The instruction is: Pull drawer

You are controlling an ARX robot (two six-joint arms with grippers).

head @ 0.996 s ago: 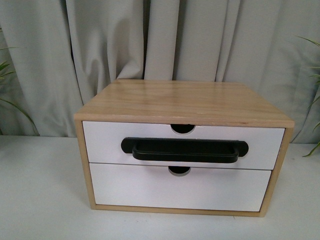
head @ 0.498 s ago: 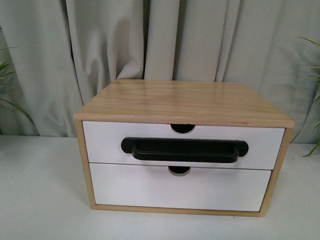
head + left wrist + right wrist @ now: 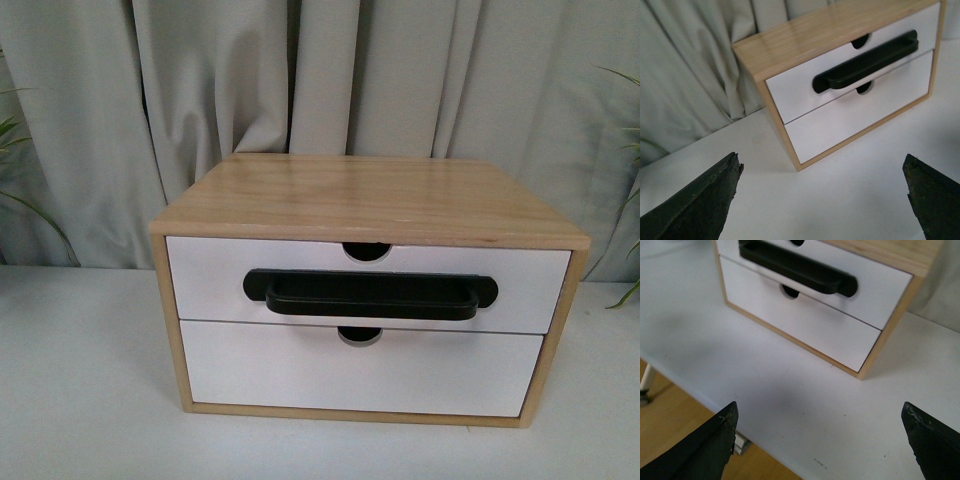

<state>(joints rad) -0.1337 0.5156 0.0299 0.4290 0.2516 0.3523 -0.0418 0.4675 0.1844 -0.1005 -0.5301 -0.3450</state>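
Both claws are held on the near side of the cabinet (image 3: pixel 370 200), well apart from it. The left gripper (image 3: pixel 821 165) is spread wide, with nothing between its fingers. The right gripper (image 3: pixel 819 412) is likewise spread wide and empty. Neither arm is shown in the front view.

The cabinet is set on a white table (image 3: pixel 90 380). Bare table surface is seen between the claws and the cabinet front.

The drawer (image 3: pixel 210 285) is the upper of the two fronts in the cabinet. It is identified by the black bar handle (image 3: pixel 370 296) across its middle and the half-round notch (image 3: pixel 367 250) in its top edge. The lower front (image 3: pixel 300 375), directly beneath it, carries a notch of its own but no handle.

Task status: no part of the pull is judged to be done. The drawer front is seen flush with the cabinet frame and level with the lower front, and no gap is shown at its sides. The handle is untouched. Three steps are judged to be left: a claw is to be brought to the handle, closed on the bar, and drawn away from the cabinet toward the near side.

Behind the cabinet a grey curtain (image 3: pixel 200 100) is hung.

Markings: no brand, label or writing is found on the cabinet, the fronts, the handle, the table or the curtain.
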